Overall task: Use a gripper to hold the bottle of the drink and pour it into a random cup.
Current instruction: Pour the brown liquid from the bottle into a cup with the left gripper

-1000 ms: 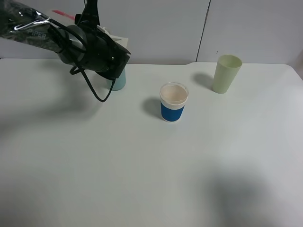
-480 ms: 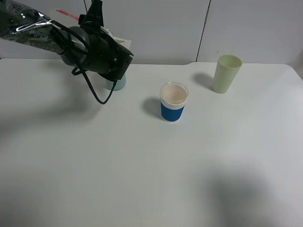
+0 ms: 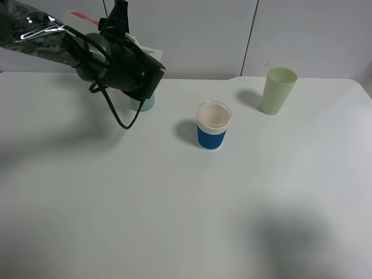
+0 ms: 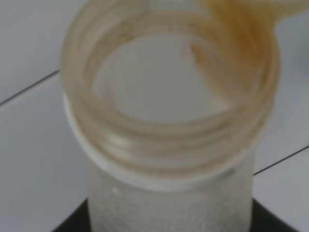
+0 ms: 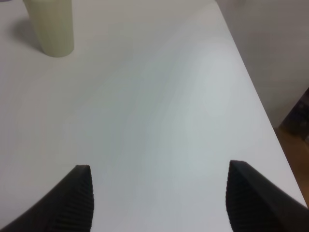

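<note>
My left gripper, black and bulky with a white bracket, hangs at the back left of the table, right above the teal cup. Only the cup's lower part shows beneath it. In the left wrist view the gripper is shut on the clear bottle, whose wide round neck fills the picture. An amber-brown trace of the drink clings inside the neck. My right gripper is open over bare table near the right edge, with nothing between its fingers; the exterior view does not show it.
A white cup with a blue band stands mid-table. A taller pale yellow-green cup stands at the back right and also shows in the right wrist view. The table's right edge drops off beside my right gripper.
My left arm has shifted slightly to the right and farther over the teal cup, hiding more of it. The other two cups have not moved.
</note>
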Robot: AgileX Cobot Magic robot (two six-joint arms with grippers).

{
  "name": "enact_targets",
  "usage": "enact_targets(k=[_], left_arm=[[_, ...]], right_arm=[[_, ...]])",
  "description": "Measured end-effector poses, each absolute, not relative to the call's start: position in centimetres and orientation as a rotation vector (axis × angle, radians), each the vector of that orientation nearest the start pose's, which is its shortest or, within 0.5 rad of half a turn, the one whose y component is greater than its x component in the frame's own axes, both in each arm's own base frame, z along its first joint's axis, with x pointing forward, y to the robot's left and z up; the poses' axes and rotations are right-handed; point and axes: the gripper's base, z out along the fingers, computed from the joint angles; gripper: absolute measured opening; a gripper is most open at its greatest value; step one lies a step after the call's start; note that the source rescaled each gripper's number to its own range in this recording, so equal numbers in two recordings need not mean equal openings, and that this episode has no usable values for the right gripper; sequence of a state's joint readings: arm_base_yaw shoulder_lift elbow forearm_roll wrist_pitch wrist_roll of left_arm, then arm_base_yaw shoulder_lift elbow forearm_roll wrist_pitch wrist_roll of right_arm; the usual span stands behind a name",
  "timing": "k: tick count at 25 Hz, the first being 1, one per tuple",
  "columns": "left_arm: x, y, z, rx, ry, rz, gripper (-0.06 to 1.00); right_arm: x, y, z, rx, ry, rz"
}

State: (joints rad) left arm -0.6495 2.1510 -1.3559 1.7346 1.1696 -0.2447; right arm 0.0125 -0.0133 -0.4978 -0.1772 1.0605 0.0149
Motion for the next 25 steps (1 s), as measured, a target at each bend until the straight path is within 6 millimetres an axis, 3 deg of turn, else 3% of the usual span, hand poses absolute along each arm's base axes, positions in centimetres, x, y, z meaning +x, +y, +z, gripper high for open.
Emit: enact_targets(k=[19,25], left_arm=[[38.99,-19.11,18.07,1.433,1.542,1.786,0.00],[39.04,-19.23,17.96,1.362,1.576,1.717,0.00]], right_arm=[[-0.72,-1.41,27.76,0.012,2.026,-0.194],[-0.72,-1.41,27.76,0.012,2.026,-0.194]])
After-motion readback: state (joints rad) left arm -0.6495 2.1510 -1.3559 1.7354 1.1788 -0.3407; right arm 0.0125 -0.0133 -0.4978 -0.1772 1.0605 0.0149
